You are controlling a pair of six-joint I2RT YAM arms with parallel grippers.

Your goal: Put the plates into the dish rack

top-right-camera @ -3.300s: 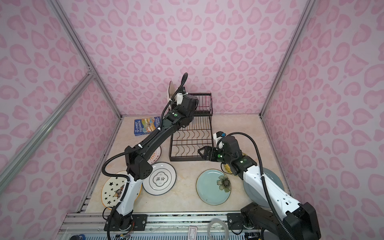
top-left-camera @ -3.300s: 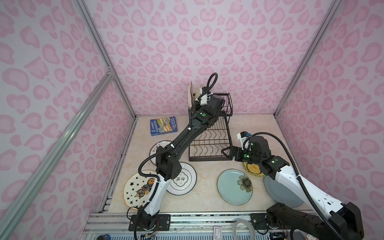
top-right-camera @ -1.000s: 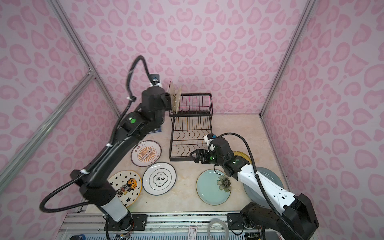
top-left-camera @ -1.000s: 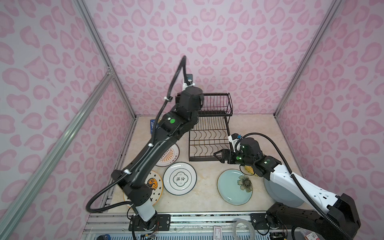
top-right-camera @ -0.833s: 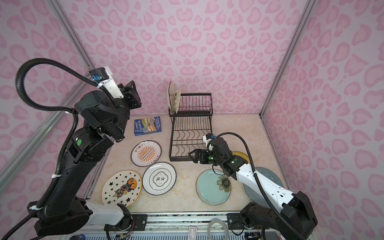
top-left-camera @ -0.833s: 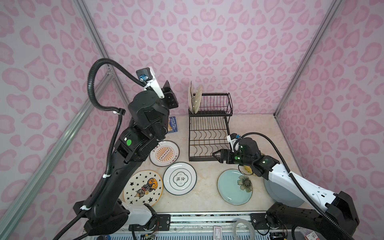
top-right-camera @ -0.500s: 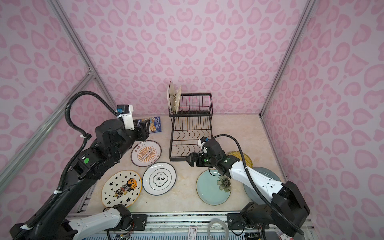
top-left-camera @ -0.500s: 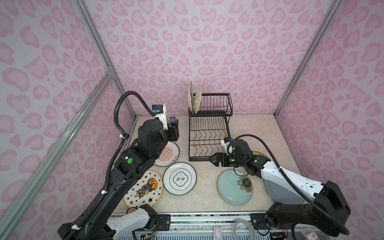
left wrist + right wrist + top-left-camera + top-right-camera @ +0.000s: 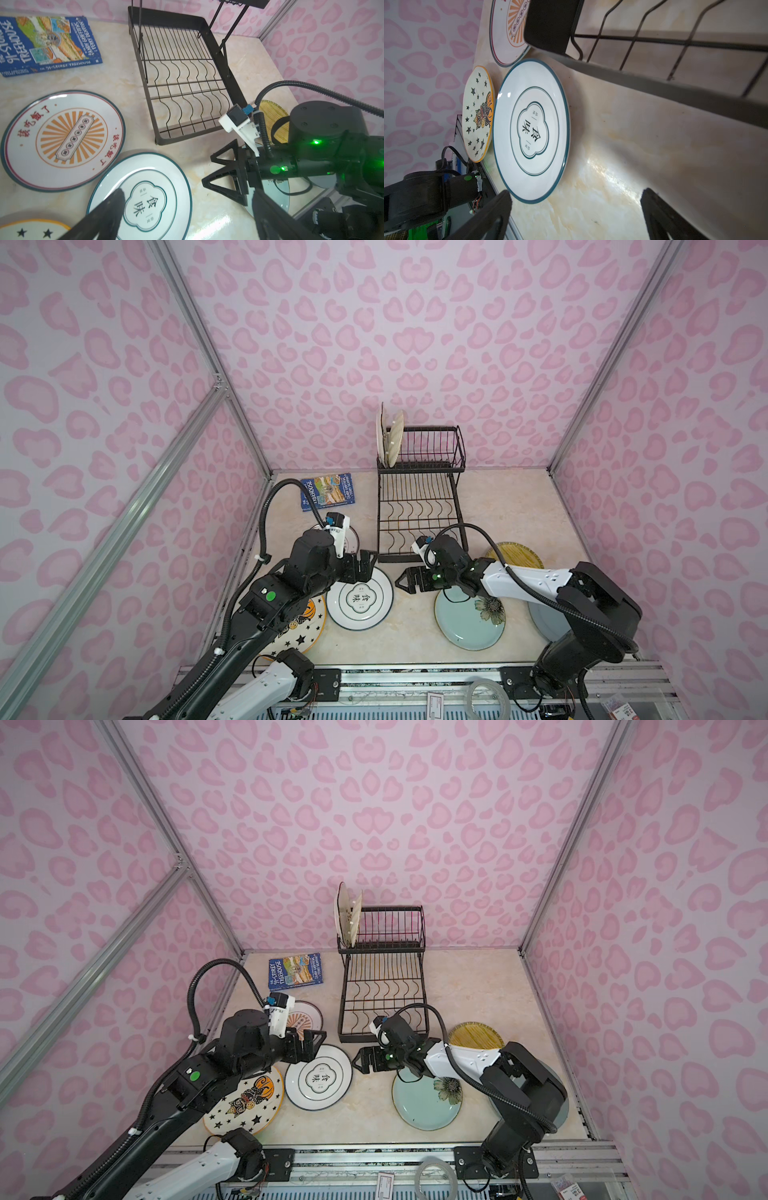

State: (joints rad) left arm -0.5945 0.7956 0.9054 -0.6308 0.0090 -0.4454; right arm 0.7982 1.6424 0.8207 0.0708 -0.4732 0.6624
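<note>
The black dish rack [image 9: 417,497] stands at the back, with two pale plates [image 9: 388,439] upright at the left end of its raised basket. My left gripper [image 9: 365,568] hangs open, well above the far edge of a white teal-rimmed plate [image 9: 359,601] [image 9: 145,195]. My right gripper [image 9: 407,578] is open too, just right of that plate and facing it [image 9: 531,128]. Flat on the table lie a sunburst plate [image 9: 62,137], a star plate [image 9: 245,1102], a teal flower plate [image 9: 469,622], a yellow woven plate [image 9: 515,558] and a grey-blue plate [image 9: 544,622], the last partly under my right arm.
A blue book [image 9: 328,491] lies at the back left beside the rack. The rack's lower tray [image 9: 182,87] of wavy dividers holds nothing. Pink patterned walls close the table on three sides, and a metal rail [image 9: 415,676] runs along the front edge.
My left arm swung away from the rack's raised basket and came down over the white teal-rimmed plate, its jaws opening wide. My right gripper slid left toward that plate.
</note>
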